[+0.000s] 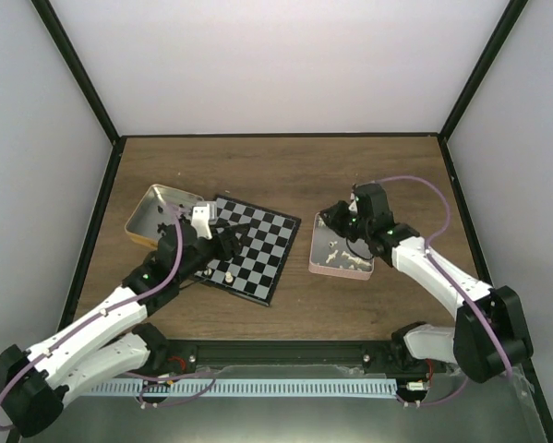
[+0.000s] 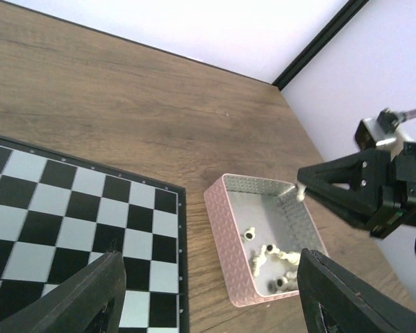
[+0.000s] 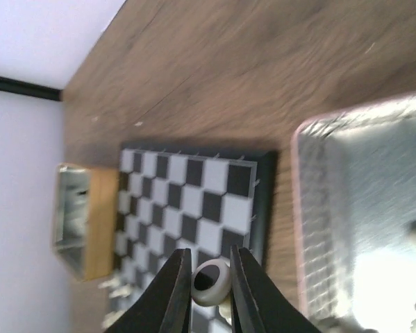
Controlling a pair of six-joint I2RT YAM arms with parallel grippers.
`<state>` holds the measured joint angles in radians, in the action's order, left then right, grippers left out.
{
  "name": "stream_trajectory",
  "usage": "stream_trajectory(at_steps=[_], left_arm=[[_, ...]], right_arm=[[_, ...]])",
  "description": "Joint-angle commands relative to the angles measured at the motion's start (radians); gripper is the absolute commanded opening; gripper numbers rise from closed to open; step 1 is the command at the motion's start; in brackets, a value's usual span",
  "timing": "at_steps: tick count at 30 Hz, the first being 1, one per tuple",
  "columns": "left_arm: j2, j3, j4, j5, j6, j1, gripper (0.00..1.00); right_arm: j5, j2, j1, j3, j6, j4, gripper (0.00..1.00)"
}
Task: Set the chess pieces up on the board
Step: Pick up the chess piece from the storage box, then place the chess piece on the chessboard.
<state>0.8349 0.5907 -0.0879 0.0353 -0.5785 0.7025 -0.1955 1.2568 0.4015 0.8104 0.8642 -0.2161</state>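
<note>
From above: can see the board (image 1: pixel 258 257) lying flat and a bit crooked on the brown table (image 1: pixel 304 175). A few white pieces (image 1: pixel 229 277) to be made out on it, near the close edge. Just left of the board, a gold tin (image 1: pixel 139 217). To the right, a little apart, a pink tin (image 1: pixel 339 272). Over the board's left side, the left gripper (image 1: pixel 239 242). Over the far end of the pink tin, the right gripper (image 1: pixel 336 224).

From the left wrist: shows its own two black fingers (image 2: pixel 76 298) spread wide, with nothing between them. Past them, a corner of the board and the pink tin, with a small heap of cream chess pieces (image 2: pixel 270 258) inside. Above the tin's far corner, the right gripper with a pale bit at its tip.

From the right wrist: two fingers pressed tight on the held piece (image 3: pixel 211 281), its round bottom turned to the camera. Below, the board, with the gold tin beyond it. All a bit blurry.

Looks like the lift-and-carry step: one piece picked from the pink tin, not yet over the board. Barely started, going by the heap in the tin. Next: needs to cross the gap, stand the piece up straight, come down in the middle of one square and let go softly. Best to mind the left arm over the board.

Smooth wood top. Plain white walls all round, with black bars in the corners.
</note>
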Motion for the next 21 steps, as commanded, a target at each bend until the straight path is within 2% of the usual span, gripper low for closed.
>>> stream_trajectory(at_steps=[1, 7, 12, 17, 21], left_arm=[[0.036, -0.047, 0.219, -0.034, -0.100, 0.015, 0.69], [0.089, -0.126, 0.391, -0.123, -0.200, 0.047, 0.69], [0.170, -0.132, 0.486, -0.184, -0.264, 0.063, 0.66], [0.233, -0.124, 0.546, -0.127, -0.250, 0.108, 0.63], [0.257, -0.120, 0.593, -0.079, -0.246, 0.123, 0.54]], right_arm=[[-0.216, -0.011, 0.051, -0.052, 0.342, 0.200, 0.15], [-0.268, 0.031, 0.143, -0.042, 0.550, 0.282, 0.15], [-0.306, 0.065, 0.204, -0.062, 0.729, 0.388, 0.15], [-0.384, 0.106, 0.240, -0.064, 0.870, 0.529, 0.16], [-0.438, 0.146, 0.258, -0.049, 0.931, 0.599, 0.17]])
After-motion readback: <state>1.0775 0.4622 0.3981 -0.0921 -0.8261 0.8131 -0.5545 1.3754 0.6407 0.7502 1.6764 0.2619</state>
